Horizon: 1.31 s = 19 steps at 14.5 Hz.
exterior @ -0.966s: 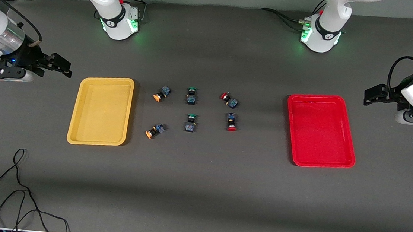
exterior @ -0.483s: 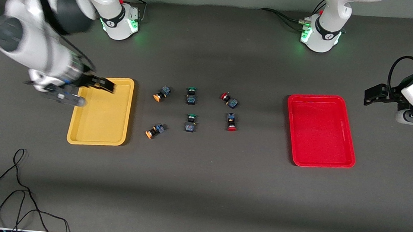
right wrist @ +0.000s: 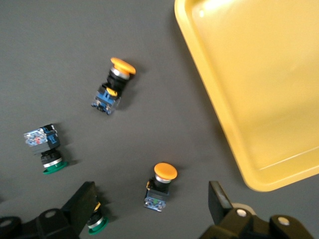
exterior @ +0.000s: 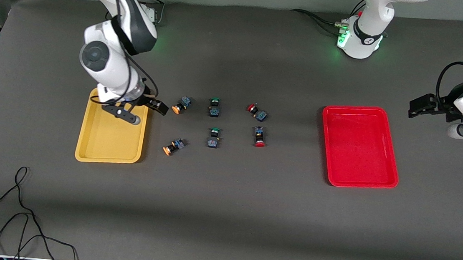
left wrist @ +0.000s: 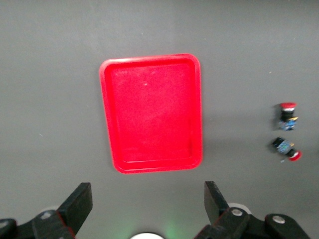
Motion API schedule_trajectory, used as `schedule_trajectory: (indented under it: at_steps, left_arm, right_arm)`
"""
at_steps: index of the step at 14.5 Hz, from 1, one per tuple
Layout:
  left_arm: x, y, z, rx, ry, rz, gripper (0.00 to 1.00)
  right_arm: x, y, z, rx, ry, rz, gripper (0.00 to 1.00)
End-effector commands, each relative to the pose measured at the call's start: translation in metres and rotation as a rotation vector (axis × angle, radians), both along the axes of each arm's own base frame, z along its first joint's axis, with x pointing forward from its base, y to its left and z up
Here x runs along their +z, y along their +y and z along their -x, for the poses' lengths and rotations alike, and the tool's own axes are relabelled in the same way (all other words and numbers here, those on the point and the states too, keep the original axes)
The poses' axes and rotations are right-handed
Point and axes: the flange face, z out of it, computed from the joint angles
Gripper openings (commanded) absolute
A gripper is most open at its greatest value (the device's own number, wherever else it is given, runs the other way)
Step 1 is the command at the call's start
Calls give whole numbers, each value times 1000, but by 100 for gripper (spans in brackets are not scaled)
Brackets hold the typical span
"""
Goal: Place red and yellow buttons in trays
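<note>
Two yellow-capped buttons (exterior: 181, 104) (exterior: 173, 146) lie beside the yellow tray (exterior: 106, 144). Two red-capped buttons (exterior: 257, 112) (exterior: 259, 137) lie toward the red tray (exterior: 357, 174). My right gripper (exterior: 157, 107) is open and empty, over the table between the yellow tray's corner and the yellow button farther from the front camera. In the right wrist view that button (right wrist: 160, 186) lies below the open right gripper (right wrist: 149, 198), with the other yellow button (right wrist: 113, 85) and the tray (right wrist: 259, 89) further out. My left gripper (exterior: 419, 106) waits open past the red tray (left wrist: 149, 114); both red buttons (left wrist: 286, 115) (left wrist: 286, 149) show there.
Two green-capped buttons (exterior: 214, 106) (exterior: 213, 137) lie between the yellow and red ones, and show in the right wrist view (right wrist: 46, 149) (right wrist: 97, 222). A loose black cable (exterior: 19, 212) lies at the table's front corner at the right arm's end.
My right arm has swung down from high over the table, across the yellow tray, to beside the yellow buttons. The left arm has barely moved. No button has moved.
</note>
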Motion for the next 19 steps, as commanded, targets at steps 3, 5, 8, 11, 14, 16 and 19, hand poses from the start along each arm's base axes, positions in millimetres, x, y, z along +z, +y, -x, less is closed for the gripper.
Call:
schedule_trajectory:
  at_steps: [3,5,8,11,14,16,19]
  left_arm:
    - [-20,-84,30,164,54,-24,100]
    - [-32,-132,40,251,43,-40,100]
    - [-58,-213,62,441,30,-41,100]
    - [-95,-284,96,598,17,-51,100]
    - [-125,-331,115,667,28,-68,100]
    - [-173,-347,119,661,31,-70,100]
    - [-247,-365,134,661,17,-37,100]
  right_arm:
    - [-68,37,38,-71,13,3,100]
    - [-90,45,56,-59,21,7,100]
    - [-121,34,78,-73,9,9,100]
    - [-158,34,83,-123,-8,-2,100]
    - [-166,35,83,-125,-29,-17,94]
    - [-165,39,85,-118,-30,-21,90]
    - [-158,42,85,-111,-41,-28,57]
